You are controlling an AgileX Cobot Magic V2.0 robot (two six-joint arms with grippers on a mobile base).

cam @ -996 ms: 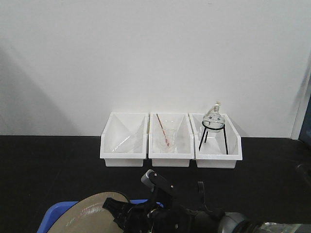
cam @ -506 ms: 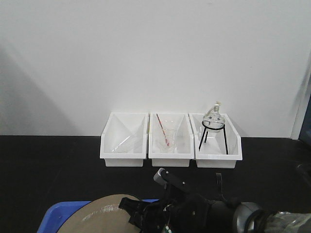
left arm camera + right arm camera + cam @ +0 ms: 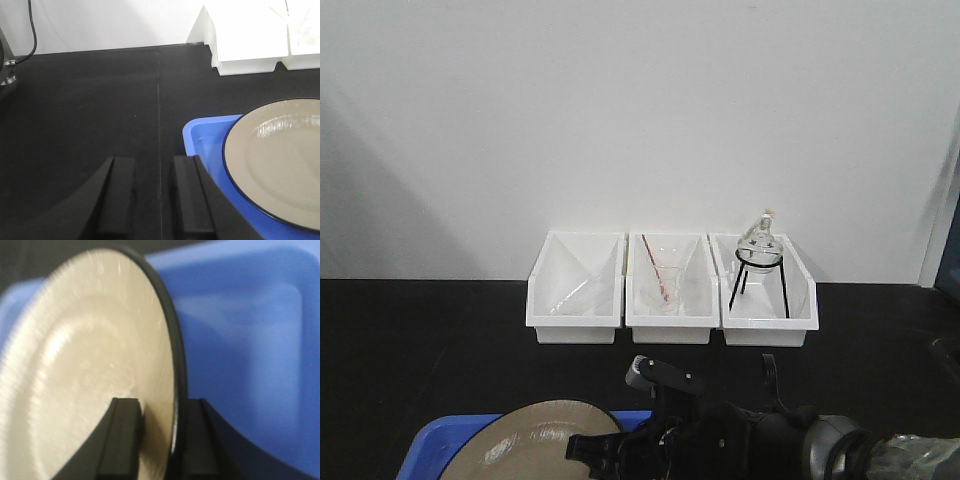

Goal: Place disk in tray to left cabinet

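In the left wrist view, the rectangular bright blue plastic tray (image 3: 202,137) sits at the lower right of the frame. Its rounded corner is well apart from the three white plastic bins (image 3: 575,290) lined up along the white wall (image 3: 620,100). A strip of bare black tabletop (image 3: 75,100) runs between the bins and the tray, and the whole left half of that view is open black surface.

The large round glossy tan disk (image 3: 280,155) with a thin black rim covers most of the tray. Only a narrow margin of blue shows between its edge and the tray's upper-left corner. We cannot tell whether the disk's underside touches the tray floor.

The right gripper (image 3: 161,440) is opening around the disk's rim, with one black finger on the tan face and the other behind the black edge. The left gripper (image 3: 152,200), at the bottom of its own view, hangs over bare tabletop just beside the tray's outer rim. Its fingers are parted and hold nothing.

Compared with a second ago, we see in the front view that the disk reaches farther toward the right of the frame. More blue shows at the tray's lower-left corner, and the dark arm has shifted right with the disk. The bins have not moved.
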